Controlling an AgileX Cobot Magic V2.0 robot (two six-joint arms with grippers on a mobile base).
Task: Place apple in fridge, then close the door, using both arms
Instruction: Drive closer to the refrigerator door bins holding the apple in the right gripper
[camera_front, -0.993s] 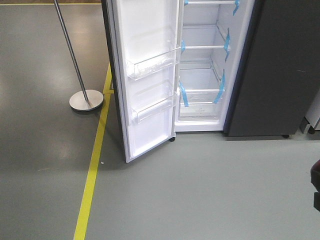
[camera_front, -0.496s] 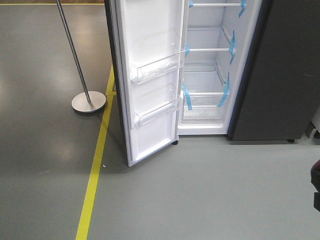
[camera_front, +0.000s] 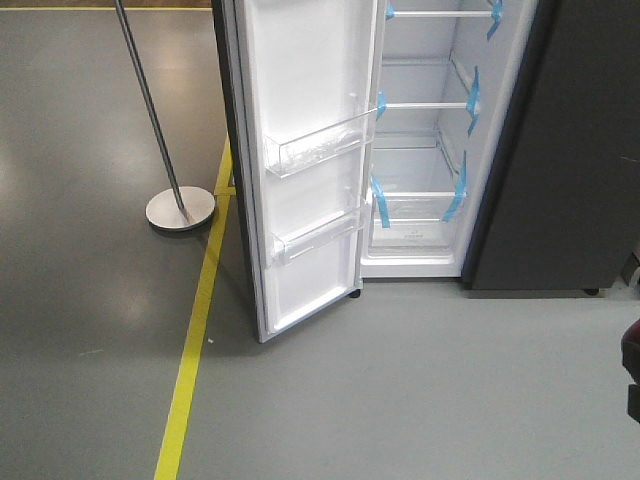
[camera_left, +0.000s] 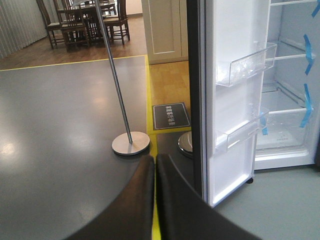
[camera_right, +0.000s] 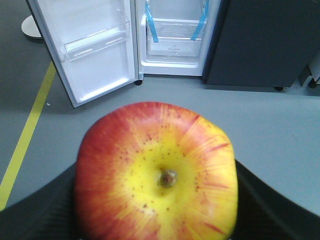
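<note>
The door (camera_front: 300, 220) stands open left of the fridge (camera_front: 420, 230), a pole stand (camera_front: 180, 208) farther left across the floor line (camera_front: 195, 350).

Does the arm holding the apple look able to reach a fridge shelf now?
Probably not yet: the door is wide open and nothing blocks the shelves, but the fridge stands across floor from the apple.

Grey floor (camera_front: 420, 380) all over, with a yellow line (camera_front: 190, 370) taped along it. A thin metal pole (camera_front: 148, 100) leans up from a round base (camera_front: 180, 208) sitting just left of that line. There's a big dark grey panel (camera_front: 580, 150) on the right. Way at the back are a wooden table and chairs (camera_left: 85, 20), a white cabinet (camera_left: 165, 30), and a dark mat (camera_left: 171, 116) with writing that's too small to read.
</note>
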